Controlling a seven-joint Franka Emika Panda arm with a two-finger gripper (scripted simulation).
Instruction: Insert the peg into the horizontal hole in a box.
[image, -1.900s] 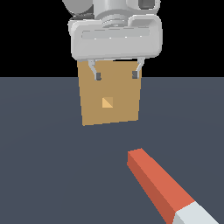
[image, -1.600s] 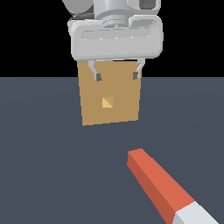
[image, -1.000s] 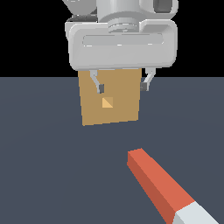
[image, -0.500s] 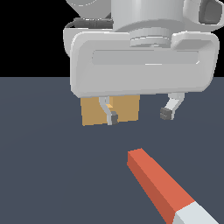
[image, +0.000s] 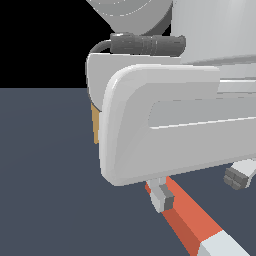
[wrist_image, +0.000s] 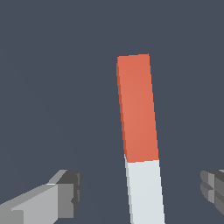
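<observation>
The peg lies flat on the dark floor, its orange-red half toward the box and its white-grey half toward the exterior view's lower right. My gripper hangs open over it, one finger beside the orange half and the other finger farther toward the exterior view's right. In the wrist view the peg runs between the spread fingers, which do not touch it. Only a thin tan sliver of the box shows behind the gripper body. The hole is hidden.
The white gripper body fills most of the exterior view and blocks the scene behind it. Dark grey floor stretches around the peg.
The gripper has come away from the box and down over the peg, growing large in the exterior view and covering the box's face. The peg has not moved.
</observation>
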